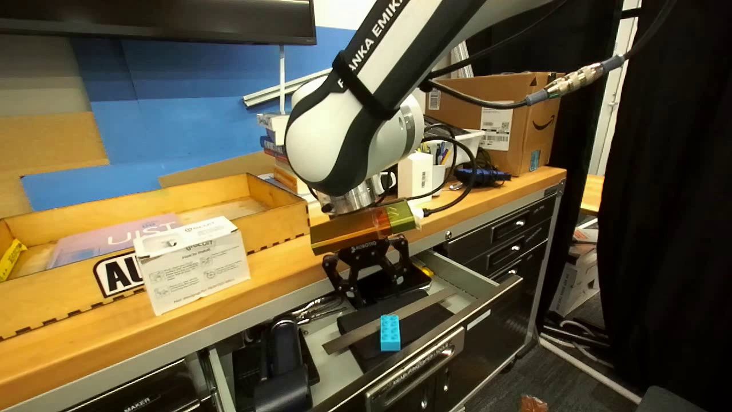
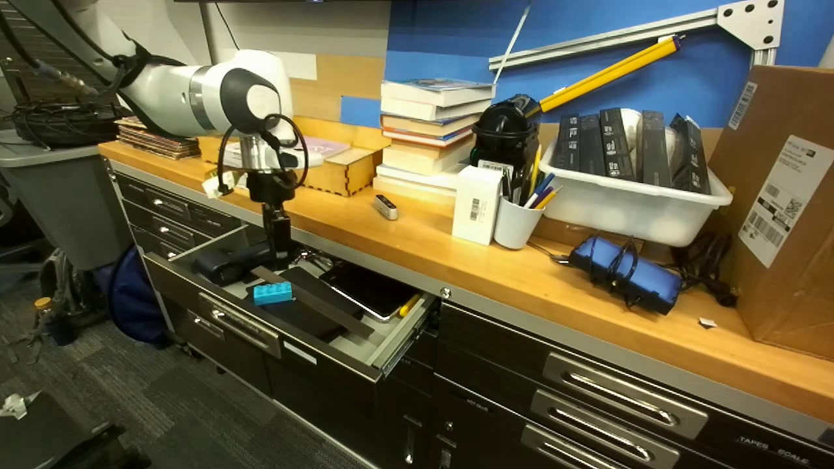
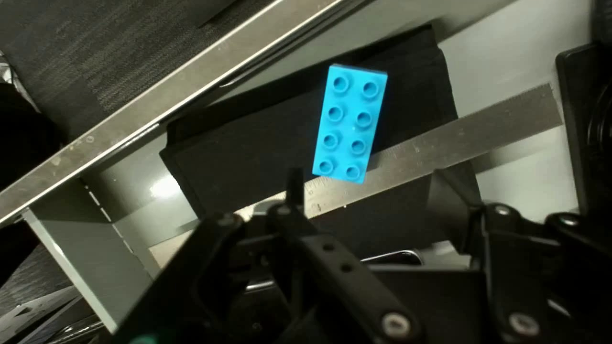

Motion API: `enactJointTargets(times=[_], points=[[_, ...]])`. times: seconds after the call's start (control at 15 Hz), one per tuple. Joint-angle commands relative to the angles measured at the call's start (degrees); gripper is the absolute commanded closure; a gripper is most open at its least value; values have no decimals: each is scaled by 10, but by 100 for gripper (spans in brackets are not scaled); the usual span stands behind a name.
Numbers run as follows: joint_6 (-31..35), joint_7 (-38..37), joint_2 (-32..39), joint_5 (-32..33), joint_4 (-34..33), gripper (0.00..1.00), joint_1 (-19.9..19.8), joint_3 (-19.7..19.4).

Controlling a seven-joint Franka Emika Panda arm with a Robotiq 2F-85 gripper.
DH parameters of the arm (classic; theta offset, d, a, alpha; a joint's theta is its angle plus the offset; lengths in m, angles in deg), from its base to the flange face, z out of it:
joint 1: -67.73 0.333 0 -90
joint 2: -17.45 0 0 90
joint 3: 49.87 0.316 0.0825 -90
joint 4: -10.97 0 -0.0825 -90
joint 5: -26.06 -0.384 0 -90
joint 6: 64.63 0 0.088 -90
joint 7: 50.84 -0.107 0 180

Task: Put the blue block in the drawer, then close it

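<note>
The blue block [image 1: 390,333] is a light cyan studded brick. It lies inside the open drawer near the front, on a black flat item and partly over a steel ruler, and also shows in an exterior view [image 2: 272,294] and the wrist view [image 3: 350,124]. The drawer [image 1: 486,303] is pulled out; its dark front with bar handle shows in an exterior view [image 2: 326,348], its rim in the wrist view [image 3: 191,79]. My gripper [image 1: 386,289] is open and empty over the drawer, behind the block and apart from it. The fingers show apart in the wrist view [image 3: 370,191].
The drawer also holds the steel ruler [image 2: 319,303], a black tablet-like item [image 2: 368,290] and a dark tool [image 1: 285,360]. A white box [image 1: 194,263] stands at the wooden counter's [image 2: 417,238] front edge. A pen cup [image 2: 515,225] and cardboard box [image 1: 514,123] stand on the counter.
</note>
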Motion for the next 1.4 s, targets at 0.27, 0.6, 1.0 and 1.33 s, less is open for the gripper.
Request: enactJointTargets(times=[0.27, 0.6, 1.0, 1.33], points=[[-125, 41, -81, -56, 39, 0, -18, 14], [-195, 128, -116, -93, 93, 0, -27, 22], [-167, 146, -83, -112, 142, 0, -19, 39], [-65, 111, -31, -112, 147, 0, -9, 50]])
